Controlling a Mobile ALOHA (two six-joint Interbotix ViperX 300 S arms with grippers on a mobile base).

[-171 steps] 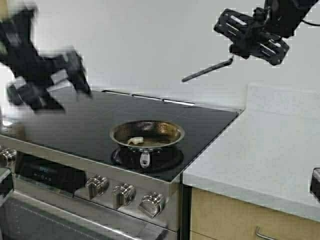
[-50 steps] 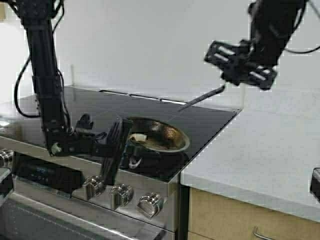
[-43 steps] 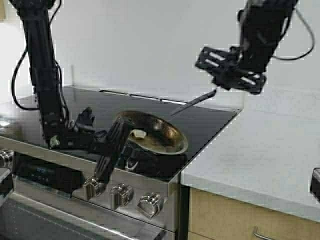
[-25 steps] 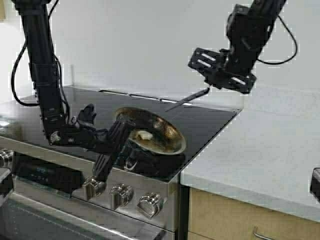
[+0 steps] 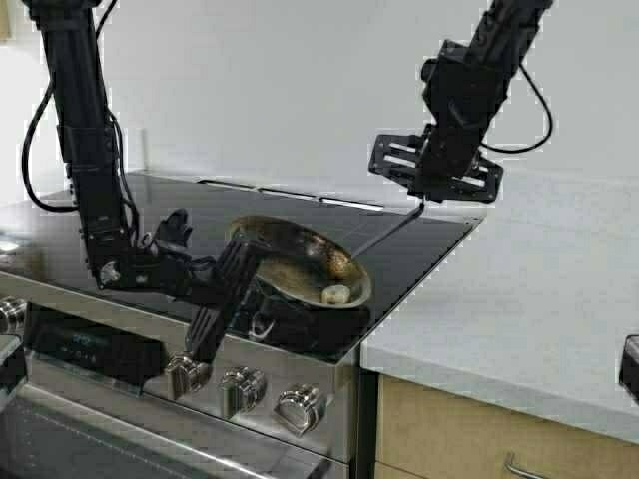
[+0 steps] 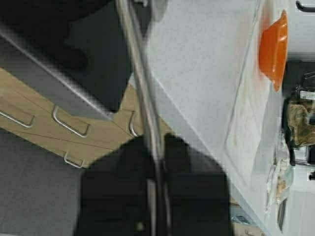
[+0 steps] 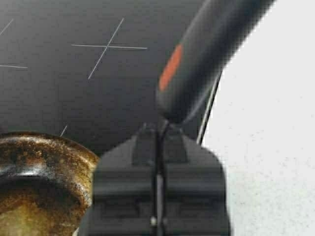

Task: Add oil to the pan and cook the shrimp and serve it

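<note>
On the black glass cooktop [image 5: 180, 249], the pan [image 5: 300, 261] sits tilted, its left side raised & right rim low, w/ the left gripper [image 5: 232, 289] clamped on its handle by the stove knobs [image 5: 245, 387]. One pale shrimp [image 5: 336, 294] lies at the pan's low right rim. Right gripper [image 5: 424, 195] hangs above the cooktop's back right corner near the white counter [image 5: 519, 309], clenched on a dark spatula [image 5: 384, 235] whose handle slants down toward the pan.
</note>
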